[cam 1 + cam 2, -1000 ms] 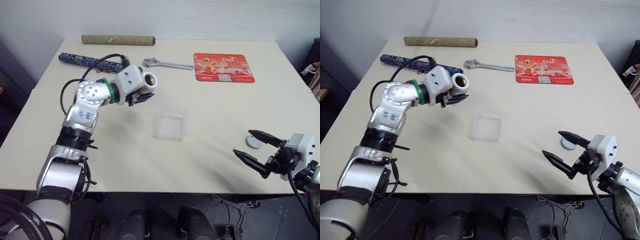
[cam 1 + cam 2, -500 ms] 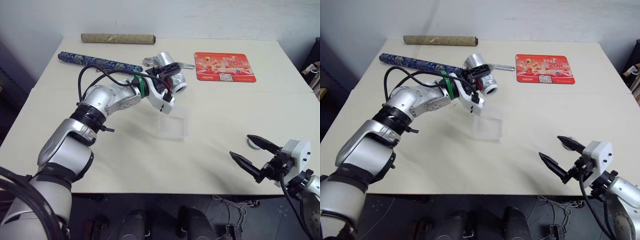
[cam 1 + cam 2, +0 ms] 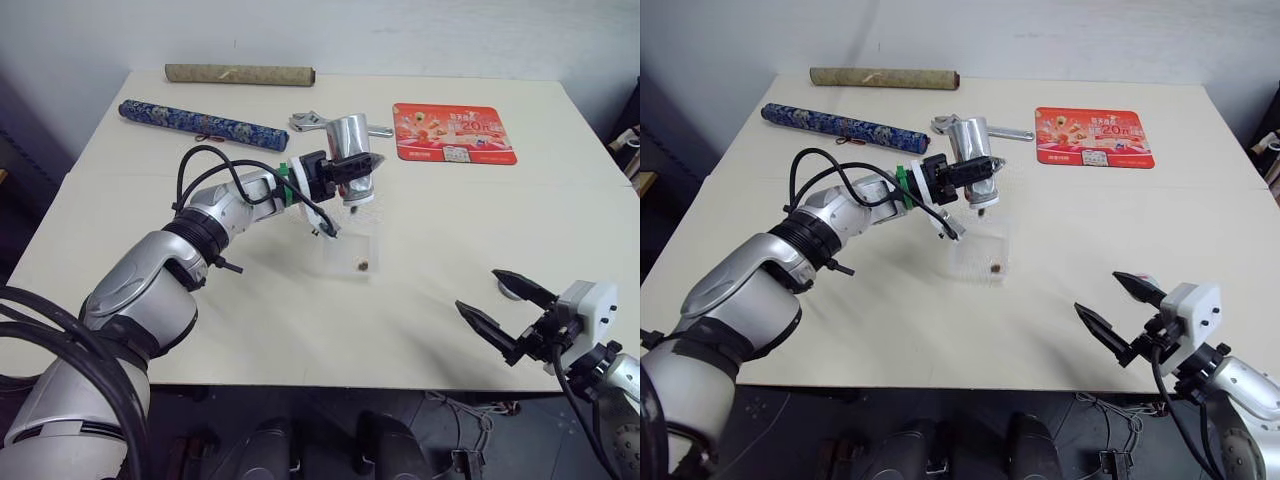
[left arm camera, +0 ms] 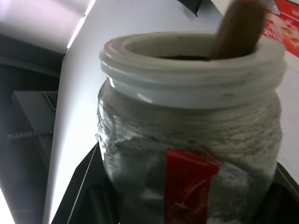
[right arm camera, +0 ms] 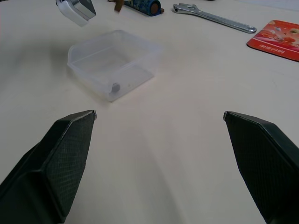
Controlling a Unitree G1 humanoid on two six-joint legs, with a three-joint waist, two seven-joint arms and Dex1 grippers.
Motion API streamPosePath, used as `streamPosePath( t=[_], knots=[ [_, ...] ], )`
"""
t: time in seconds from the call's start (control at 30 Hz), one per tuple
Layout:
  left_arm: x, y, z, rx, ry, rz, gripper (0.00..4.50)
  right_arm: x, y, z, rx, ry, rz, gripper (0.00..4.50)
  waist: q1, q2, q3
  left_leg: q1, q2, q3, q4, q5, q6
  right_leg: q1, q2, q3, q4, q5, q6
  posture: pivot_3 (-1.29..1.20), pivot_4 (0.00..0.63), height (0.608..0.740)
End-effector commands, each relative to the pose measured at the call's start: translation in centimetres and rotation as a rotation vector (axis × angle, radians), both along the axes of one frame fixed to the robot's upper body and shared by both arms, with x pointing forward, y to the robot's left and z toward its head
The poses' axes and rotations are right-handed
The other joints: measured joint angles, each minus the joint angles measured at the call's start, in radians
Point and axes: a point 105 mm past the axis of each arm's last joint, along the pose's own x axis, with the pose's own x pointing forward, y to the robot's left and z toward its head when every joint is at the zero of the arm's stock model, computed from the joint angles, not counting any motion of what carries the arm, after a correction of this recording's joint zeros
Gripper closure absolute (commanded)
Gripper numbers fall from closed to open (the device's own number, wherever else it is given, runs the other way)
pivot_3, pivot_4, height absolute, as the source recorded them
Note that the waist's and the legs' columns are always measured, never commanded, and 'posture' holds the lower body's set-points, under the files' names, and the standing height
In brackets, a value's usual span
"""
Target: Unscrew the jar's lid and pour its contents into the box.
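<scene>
My left gripper is shut on the silver jar, holding it tipped mouth-down over the translucent box. In the left wrist view the jar has no lid on it, and a brown piece of the contents sits at its rim. One dark pellet lies on the box floor. My right gripper hangs open near the table's front right edge. The grey lid lies on the table, mostly hidden behind the gripper's far finger.
At the back of the table lie a silver wrench, a red flat mat, a blue patterned scroll and a brown scroll. The left arm's black cable loops beside the box.
The left arm swung the jar rightward from beside the box to above it and rolled it mouth-down. A pellet now lies in the box. The right gripper stayed put.
</scene>
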Motion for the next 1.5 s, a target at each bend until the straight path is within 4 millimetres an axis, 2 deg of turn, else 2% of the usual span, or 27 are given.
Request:
streamPosePath(
  t=[0.03,0.13,0.23,0.3,0.37,0.43,0.5,0.6,0.67,0.7,0.77,0.83,0.93,1.03,1.17,1.23,1.4,1.5],
  knots=[
    [-0.5,-0.4,1.1,-0.015,-0.054,-0.034,2.12,-0.2,0.4,0.7,0.005,-0.041,0.013,0.02,0.0,0.0,0.0,0.0,0.0,0.0,0.0,0.0,0.0,0.0,0.0,0.0,0.0,0.0,0.0,0.0,0.15,0.74],
    [-0.6,0.0,1.0,-0.041,0.02,-0.039,2.12,-0.2,0.4,0.4,0.008,-0.038,0.015,0.02,-0.001,0.0,0.0,0.0,0.0,0.0,0.0,0.0,0.0,0.0,-0.001,0.0,0.0,0.0,0.0,0.0,0.15,0.74],
    [-0.5,0.9,0.8,-0.1,0.176,-0.032,2.12,-0.1,0.4,0.2,0.012,-0.039,0.016,0.02,-0.002,0.0,0.0,0.0,0.0,0.0,0.0,0.0,0.0,0.0,-0.001,0.0,0.001,0.0,0.0,0.0,0.15,0.74],
    [0.0,2.2,0.4,-0.23,0.451,-0.007,2.12,-0.1,0.4,0.2,0.013,-0.041,0.021,0.02,-0.003,0.0,0.0,0.0,0.0,0.0,0.001,0.001,0.0,0.0,-0.001,0.0,0.001,0.0,0.0,0.0,0.15,0.74],
    [0.3,3.5,0.5,-0.438,0.783,-0.02,2.12,-0.1,0.5,0.2,0.011,-0.047,0.029,0.02,-0.003,0.0,0.0,0.001,0.0,0.0,0.001,0.001,-0.001,0.0,-0.003,0.0,0.002,0.0,0.0,0.0,0.15,0.74],
    [0.2,4.6,0.8,-0.61,1.068,-0.082,2.12,-0.1,0.7,0.4,0.006,-0.066,0.046,0.02,-0.006,0.0,0.0,0.002,0.0,0.0,0.002,0.001,-0.001,0.0,-0.003,0.0,0.003,0.0,0.0,0.0,0.15,0.74],
    [0.8,6.5,1.1,-0.777,1.291,-0.101,2.12,-0.1,1.3,0.8,0.012,-0.11,0.103,0.02,-0.008,0.001,0.0,0.002,0.0,0.0,0.003,0.002,-0.002,0.001,-0.002,0.0,0.003,0.0,0.0,0.0,0.15,0.74],
    [2.2,10.5,1.0,-1.054,1.597,-0.106,2.12,-0.4,2.4,1.5,0.028,-0.185,0.203,0.02,-0.014,0.0,0.0,0.002,0.0,0.0,0.008,0.002,-0.002,0.002,-0.001,0.0,0.008,0.0,0.0,0.0,0.15,0.74],
    [2.0,13.7,0.5,-1.219,1.732,-0.144,2.12,-0.6,3.2,2.0,0.047,-0.239,0.272,0.02,-0.02,0.0,0.0,0.002,0.0,0.0,0.012,0.002,-0.002,0.003,0.0,0.0,0.01,0.0,0.0,0.0,0.15,0.74],
    [1.3,15.2,0.7,-1.305,1.771,-0.232,2.12,-0.6,3.6,2.1,0.056,-0.259,0.3,0.02,-0.03,0.001,0.0,0.003,0.0,0.0,0.013,0.002,-0.002,0.003,0.0,0.0,0.011,0.0,0.0,0.0,0.15,0.74],
    [-0.1,18.5,1.0,-1.468,1.814,-0.387,2.12,-0.7,4.3,2.3,0.062,-0.297,0.351,0.02,-0.036,0.0,0.0,0.008,0.0,0.0,0.012,0.001,-0.002,0.006,0.0,0.002,0.012,0.0,0.0,0.0,0.15,0.74],
    [-1.4,21.8,-0.7,-1.596,1.807,-0.365,2.12,-0.7,5.3,2.4,0.061,-0.325,0.415,0.02,-0.038,0.0,0.0,0.009,0.001,-0.001,0.012,0.001,-0.002,0.008,0.0,0.002,0.013,0.0,0.0,0.0,0.15,0.74],
    [-3.3,25.3,-3.3,-1.738,1.754,-0.317,2.12,-0.6,6.5,2.8,0.071,-0.363,0.478,0.02,-0.04,0.0,0.0,0.01,0.001,-0.002,0.012,0.001,-0.002,0.009,0.0,0.002,0.014,0.0,0.0,0.0,0.15,0.74],
    [-4.9,27.8,-5.4,-1.876,1.683,-0.316,2.12,-0.5,7.3,3.1,0.071,-0.388,0.511,0.02,-0.027,0.0,-0.001,0.011,0.0,-0.004,0.013,0.0,-0.002,0.012,-0.001,0.002,0.013,0.0,0.0,0.0,0.15,0.74],
    [-6.0,29.1,-8.1,-1.909,1.595,-0.176,2.12,-0.1,7.7,3.4,0.075,-0.392,0.523,0.02,-0.012,-0.001,-0.001,0.011,-0.001,-0.012,0.014,-0.003,-0.005,0.017,-0.003,0.003,0.009,0.001,-0.001,0.0,0.15,0.74],
    [-6.3,29.4,-9.1,-1.94,1.576,-0.165,2.12,0.0,7.8,3.4,0.071,-0.385,0.527,0.02,-0.007,-0.001,-0.001,0.011,0.0,-0.012,0.014,-0.006,-0.01,0.017,-0.003,0.003,0.008,0.001,-0.001,0.0,0.15,0.74],
    [-6.5,29.6,-10.9,-1.995,1.562,-0.133,2.12,0.3,7.6,3.5,0.067,-0.372,0.519,0.02,-0.008,-0.001,-0.001,0.011,0.001,-0.012,0.014,-0.006,-0.01,0.017,-0.003,0.002,0.008,0.001,-0.002,0.0,0.15,0.74],
    [-6.8,30.4,-11.7,-2.062,1.542,-0.142,1.11,0.4,7.3,3.7,0.06,-0.364,0.505,0.0,-0.009,-0.001,-0.001,0.011,0.002,-0.011,0.014,-0.006,-0.008,0.017,-0.002,0.0,0.008,0.001,-0.002,0.0,0.15,0.74]
  ],
)
